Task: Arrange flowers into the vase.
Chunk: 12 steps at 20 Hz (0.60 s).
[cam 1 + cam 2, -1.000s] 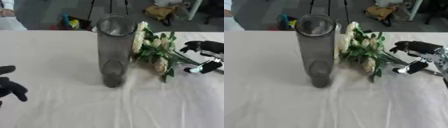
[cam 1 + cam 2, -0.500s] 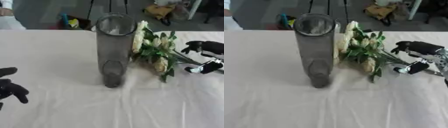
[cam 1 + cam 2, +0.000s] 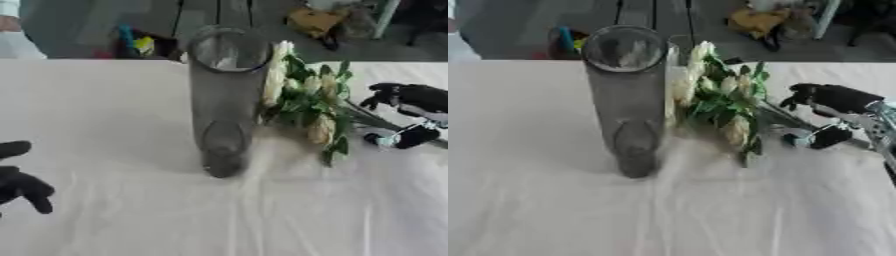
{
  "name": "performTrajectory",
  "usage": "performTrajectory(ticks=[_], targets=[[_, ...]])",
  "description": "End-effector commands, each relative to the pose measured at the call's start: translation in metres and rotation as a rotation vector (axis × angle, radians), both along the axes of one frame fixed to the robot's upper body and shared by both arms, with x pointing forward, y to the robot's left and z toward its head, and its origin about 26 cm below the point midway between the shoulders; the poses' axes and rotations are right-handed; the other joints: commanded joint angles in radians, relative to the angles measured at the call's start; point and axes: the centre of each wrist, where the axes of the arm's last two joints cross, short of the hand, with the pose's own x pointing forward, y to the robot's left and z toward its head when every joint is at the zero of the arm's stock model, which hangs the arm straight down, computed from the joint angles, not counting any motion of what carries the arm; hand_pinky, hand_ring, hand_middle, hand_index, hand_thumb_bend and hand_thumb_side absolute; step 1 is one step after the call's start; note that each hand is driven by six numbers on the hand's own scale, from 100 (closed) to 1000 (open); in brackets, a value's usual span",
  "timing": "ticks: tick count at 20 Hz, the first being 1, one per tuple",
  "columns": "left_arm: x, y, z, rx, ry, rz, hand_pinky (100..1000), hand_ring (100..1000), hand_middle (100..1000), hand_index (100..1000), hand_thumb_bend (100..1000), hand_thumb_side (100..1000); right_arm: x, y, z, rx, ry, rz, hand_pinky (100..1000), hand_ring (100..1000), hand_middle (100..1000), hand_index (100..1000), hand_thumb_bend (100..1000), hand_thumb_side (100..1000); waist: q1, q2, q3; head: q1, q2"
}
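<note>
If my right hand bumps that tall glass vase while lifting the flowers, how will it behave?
The vase is tall and narrow on a small base, so it probably tips easily. It looks empty, so likely light, with little to steady it. The flowers lie close beside it, near the right hand.

Tall smoky-grey glass tapering vase [image 3: 225,100] stands upright on the white cloth, mouth open, no stems inside. Bouquet of cream-white flowers [image 3: 715,97] with green leaves lies flat just right of the vase (blooms toward it, stems trailing off to the right).
</note>
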Motion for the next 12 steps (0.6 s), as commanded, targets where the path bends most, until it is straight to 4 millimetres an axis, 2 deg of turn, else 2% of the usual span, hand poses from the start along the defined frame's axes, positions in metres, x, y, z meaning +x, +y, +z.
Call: performTrajectory(ticks=[1,2,5,6,7,8,12], targets=[[-0.0021,-0.0028,0.0074,0.017,-0.034,-0.012,430,587,818,778,100,980,-0.0057,-0.008,0.0164,-0.052,-0.026,-0.026,617,1000,644,852,338,500,0.001,-0.002,0.001,-0.004,-0.014],[-0.0021,-0.0028,0.0073,0.018,-0.034,-0.012,430,587,816,777,100,981,-0.0056,-0.0079,0.0163,-0.055,-0.026,-0.026,584,1000,611,843,342,497,0.001,-0.001,0.001,-0.004,-0.014],[-0.0022,-0.0031,0.0074,0.022,-0.035,-0.013,430,587,815,776,100,981,-0.0055,-0.0082,0.0156,-0.059,-0.028,-0.028,595,1000,558,818,339,498,0.001,0.001,0.001,-0.004,-0.014],[-0.0021,-0.0032,0.0074,0.023,-0.036,-0.013,430,587,816,776,100,982,-0.0055,-0.0084,0.0152,-0.057,-0.028,-0.029,574,1000,542,804,336,499,0.001,0.002,0.001,-0.004,-0.014],[-0.0021,-0.0032,0.0074,0.023,-0.036,-0.014,430,587,816,776,100,982,-0.0054,-0.0087,0.0148,-0.055,-0.028,-0.029,574,1000,542,804,336,499,0.001,0.002,0.002,-0.004,-0.014],[-0.0021,-0.0031,0.0074,0.023,-0.035,-0.014,430,587,816,776,100,982,-0.0054,-0.0088,0.0146,-0.052,-0.03,-0.029,533,1000,524,776,320,507,0.001,0.002,0.002,-0.004,-0.014],[-0.0022,-0.0033,0.0073,0.025,-0.034,-0.015,430,588,817,775,100,983,-0.0052,-0.0083,0.0151,-0.042,-0.047,-0.027,521,1000,488,726,285,512,0.0,0.003,0.002,-0.004,-0.015]])
